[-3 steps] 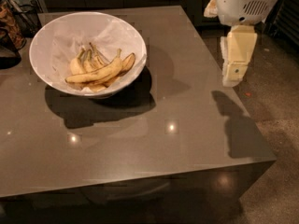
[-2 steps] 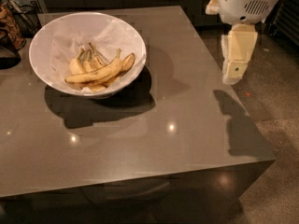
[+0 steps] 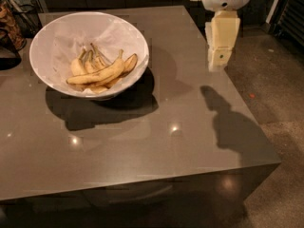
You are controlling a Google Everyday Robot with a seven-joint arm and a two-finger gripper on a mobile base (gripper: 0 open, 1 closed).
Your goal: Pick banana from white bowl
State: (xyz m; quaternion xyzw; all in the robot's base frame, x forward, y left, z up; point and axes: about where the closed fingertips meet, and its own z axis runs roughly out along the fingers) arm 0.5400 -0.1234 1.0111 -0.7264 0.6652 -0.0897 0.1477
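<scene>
Now the table sits in view as it did a second ago; its edges and corner fall at the same places, so we judge the camera has not moved. The bowl is likewise unmoved, on the left half of the table, lined with paper.

What has changed is the arm. The gripper has shifted left, toward the bowl, and sits a little higher in view than before. It hangs pointing down near the table's right edge, well apart from the bowl. Its shadow on the table has slid left with it. The gripper is spread fully open; it carries nothing.

The banana lies inside the bowl, across the front of the shorter bananas, touching them, stem tip up to the right. It is untouched, same pose as earlier.

Judgement: the approach has begun, and most of the sideways travel to the bowl remains before any descent.
</scene>
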